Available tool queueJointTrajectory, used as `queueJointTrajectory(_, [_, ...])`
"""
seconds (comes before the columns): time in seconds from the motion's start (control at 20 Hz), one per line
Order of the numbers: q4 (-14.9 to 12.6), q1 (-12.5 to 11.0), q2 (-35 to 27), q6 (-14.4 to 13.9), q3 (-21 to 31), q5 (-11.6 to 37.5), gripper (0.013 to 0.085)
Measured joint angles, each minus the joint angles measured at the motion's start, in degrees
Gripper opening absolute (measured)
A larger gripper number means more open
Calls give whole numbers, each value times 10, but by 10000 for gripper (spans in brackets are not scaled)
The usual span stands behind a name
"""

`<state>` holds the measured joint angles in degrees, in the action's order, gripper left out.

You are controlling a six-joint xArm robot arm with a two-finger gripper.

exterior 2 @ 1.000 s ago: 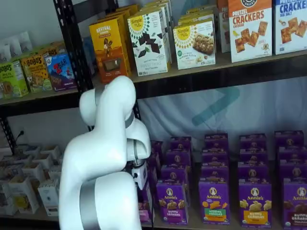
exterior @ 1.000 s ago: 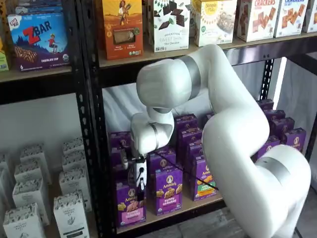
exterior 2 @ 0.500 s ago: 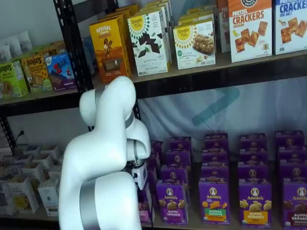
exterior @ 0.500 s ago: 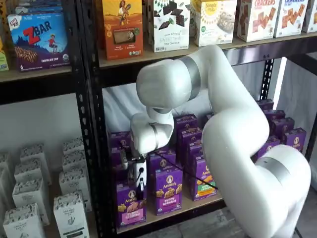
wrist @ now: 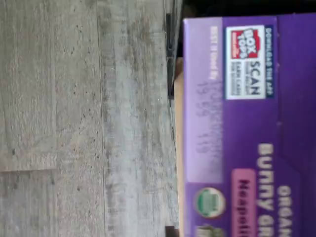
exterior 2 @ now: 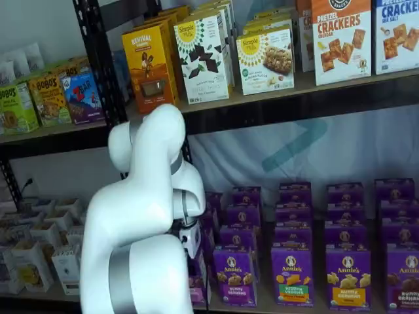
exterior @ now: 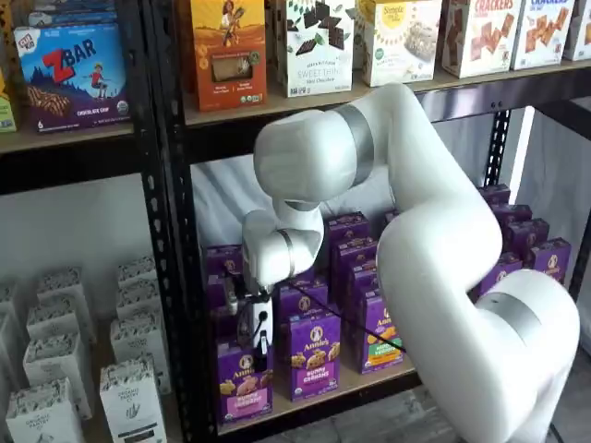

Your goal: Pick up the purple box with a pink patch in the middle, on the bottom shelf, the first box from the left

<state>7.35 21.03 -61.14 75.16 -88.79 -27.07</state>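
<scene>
The purple box [exterior: 242,386] with the pink label band stands at the left front of the bottom shelf [exterior: 362,380], beside the black rack post. My gripper [exterior: 259,346] hangs over the box's top. One black finger [exterior: 262,343] lies against its front and the other is hidden behind it. The wrist view shows the box [wrist: 247,148] very close, with its Box Tops flap and pink band, next to the shelf's tan edge [wrist: 178,148]. In a shelf view the box [exterior 2: 196,282] is mostly hidden by my arm.
A like purple box with a purple label [exterior: 311,355] stands right beside it, then one with a green-and-orange patch [exterior: 379,337], with more rows behind. The black rack post [exterior: 175,277] is close on the left. White cartons [exterior: 129,369] fill the neighbouring bay. Grey plank floor [wrist: 74,123] lies below.
My gripper and wrist have not moved. The purple box has not moved either.
</scene>
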Motion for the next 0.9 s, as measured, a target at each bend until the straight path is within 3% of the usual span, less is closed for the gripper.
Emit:
queueJointTrajectory(0.15, [1,0,1,0,1,1,370])
queueJointTrajectory(0.5, [-4,1,3,-4,4,-1,370])
queueJointTrajectory(0.65, [-1,1,5,-1,6,-1,290])
queueJointTrajectory(0.9, [-2,2,9,-4,10,-4,290])
